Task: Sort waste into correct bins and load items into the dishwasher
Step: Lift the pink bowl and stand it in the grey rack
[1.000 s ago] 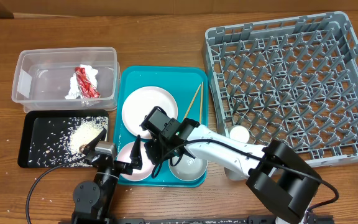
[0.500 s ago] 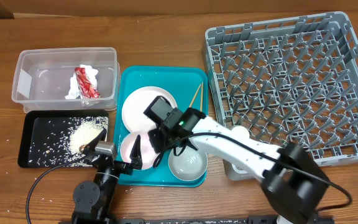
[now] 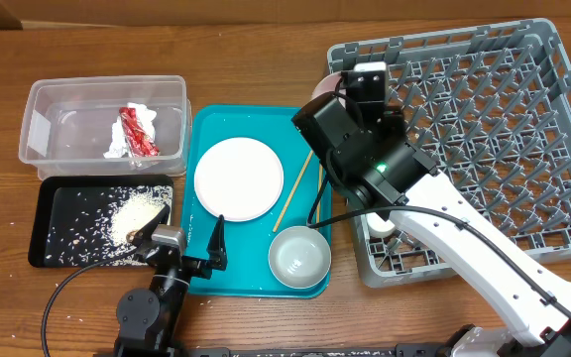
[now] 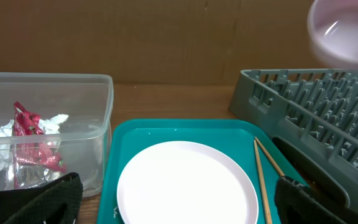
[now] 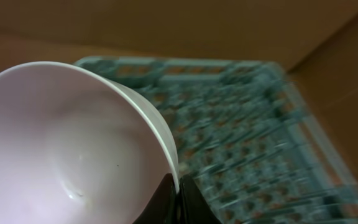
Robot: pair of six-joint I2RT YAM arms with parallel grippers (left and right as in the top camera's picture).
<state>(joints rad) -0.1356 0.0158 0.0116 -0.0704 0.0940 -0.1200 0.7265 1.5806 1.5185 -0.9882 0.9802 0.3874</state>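
Lifted off the teal tray since a second ago, one whitish bowl has been carried up and across, and it is now held in the air by the right gripper.

The grey dish rack is seen spread out below and beyond that gripper, its pegs blurred in the wrist view. The tray lies below it on the other side, away from the rack. The clear tub and black tray are well apart from it, past the teal tray. Waste is already held in both.

On the teal tray the plate is left, with the second bowl and the chopsticks just beside it. A small cup is seen inside the rack, almost under the arm.

The right fingers are clamped on the bowl's rim, one inside the wall and one outside. The bowl is judged stiff, light and smooth. On so thin an edge it may be expected to pivot or slip, so a firm pinch and a slow tilt are called for. It would best be stood between pegs before being let go.

The left gripper is held well above the tray's near edge, fingers spread wide, with nothing taken.
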